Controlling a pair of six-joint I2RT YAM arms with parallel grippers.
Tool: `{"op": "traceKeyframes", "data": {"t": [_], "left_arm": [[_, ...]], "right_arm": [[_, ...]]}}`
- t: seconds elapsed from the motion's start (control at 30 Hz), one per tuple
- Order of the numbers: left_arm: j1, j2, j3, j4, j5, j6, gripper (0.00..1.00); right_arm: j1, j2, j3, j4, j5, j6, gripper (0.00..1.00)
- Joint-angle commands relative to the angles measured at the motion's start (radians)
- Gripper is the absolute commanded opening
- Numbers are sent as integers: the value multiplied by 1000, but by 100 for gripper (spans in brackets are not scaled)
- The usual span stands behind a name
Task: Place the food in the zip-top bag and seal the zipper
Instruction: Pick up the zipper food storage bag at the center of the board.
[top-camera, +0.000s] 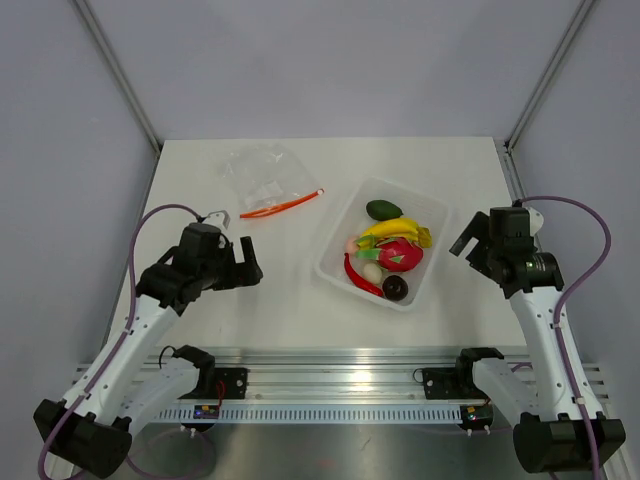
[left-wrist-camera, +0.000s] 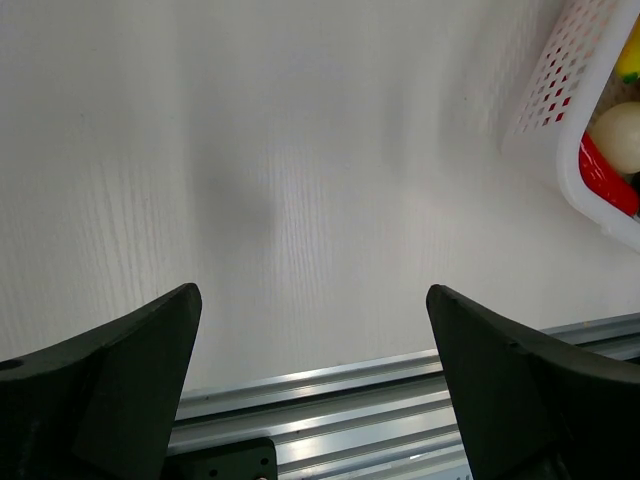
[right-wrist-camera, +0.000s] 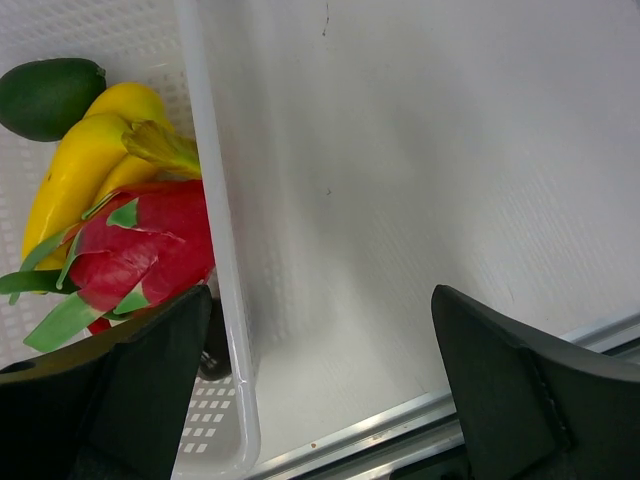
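Zip-top bag (top-camera: 258, 175): thin, crinkly clear film. Judged very light, limp and slippery; likely to slide or fold if pushed. Lies on the table (top-camera: 250, 310) at far left-centre, mouth on the near-right side. Zipper (top-camera: 283, 206): narrow orange-red strip along that mouth, probably the firmest part. Take hold at the strip or just beside it, one lip only, to open the mouth.

Food: small toy produce, judged light, rigid and smooth. Piled in the perforated plastic tray (top-camera: 340, 228), right of the bag and apart from it. Avocado (top-camera: 383, 210) at the far end; banana (top-camera: 393, 229) and dragon fruit (top-camera: 402, 254) in the middle, touching; chilli (top-camera: 358, 277), whitish piece (top-camera: 372, 271) and dark round fruit (top-camera: 396, 288) at the near end. Grip round pieces across the widest part, long pieces at mid-length. Expect round pieces to roll.

Left hand (top-camera: 250, 260): spread wide, holding nothing. Positioned over bare table, nearer than the bag and well apart from it; only a tray corner shows in its wrist view.

Right hand (top-camera: 465, 240): spread wide, holding nothing. Positioned just outside the tray's right wall, with dragon fruit, banana and avocado close across that wall.
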Motion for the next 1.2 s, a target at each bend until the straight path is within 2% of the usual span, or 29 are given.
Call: {"op": "traceKeyframes", "data": {"t": [0.0,0.4,0.5,0.6,0.67,0.73,0.83,0.87,1.03,1.07,1.17], "left_arm": [[-3,19,44,-6,1,27,99],[-3,88,72,-8,5,39,99],[-3,181,142,-26,7,134,97],[-3,284,263,-34,-154,177,92],[-3,396,372,-40,-190,182,89],[-14,448,417,-14,-216,189,86],[-31,545,475,73,-249,225,76],[-34,577,481,102,-244,275,66],[-59,655,469,313,-282,448,58],[-60,671,469,365,-273,544,56],[-75,712,435,498,-284,719,57]], "right_arm": [[-1,9,-7,12,23,23,99],[-1,4,-36,29,6,41,99],[-3,10,-41,37,-7,44,99],[-1,16,-44,35,-24,46,99],[-3,13,-47,34,-41,49,99],[-3,1,-48,32,-49,54,99],[-1,-19,-47,31,-61,55,99],[-1,-23,-47,34,-69,51,100],[-1,-23,-54,40,-89,48,99],[-1,-22,-56,41,-90,44,99],[-1,-14,-54,46,-92,38,99]]}}
